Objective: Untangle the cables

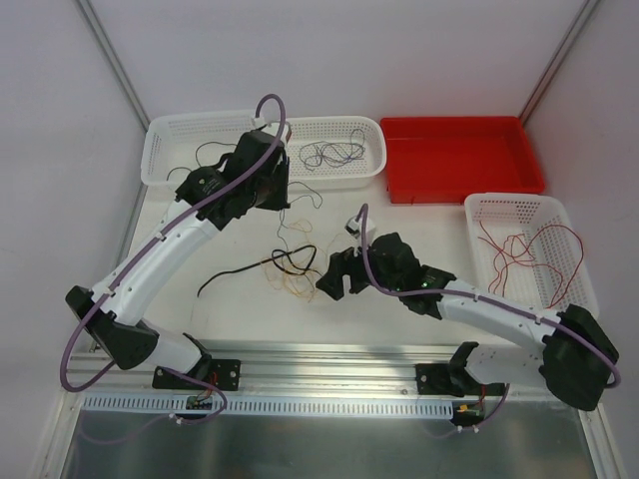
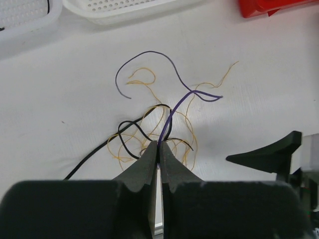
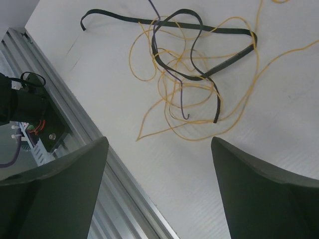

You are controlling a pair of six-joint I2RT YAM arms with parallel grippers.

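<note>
The cables lie in a loose tangle (image 1: 290,264) on the white table between the arms: thin orange-yellow strands, a black cable (image 3: 119,18) and a purple cable (image 2: 175,107). My left gripper (image 2: 159,145) hangs above the tangle, shut on the purple cable, which rises from the heap into its fingertips. In the top view the left gripper (image 1: 280,200) is near the back baskets. My right gripper (image 3: 158,142) stands wide open just to the right of the tangle, well above the table, with nothing between its fingers. In the top view the right gripper (image 1: 327,277) sits beside the heap.
Two white baskets side by side at the back hold black and purple-grey cables (image 1: 331,155). A red tray (image 1: 459,155) stands to their right. A third white basket (image 1: 489,205) at the right holds red cables (image 1: 519,249). An aluminium rail (image 1: 329,359) runs along the near edge.
</note>
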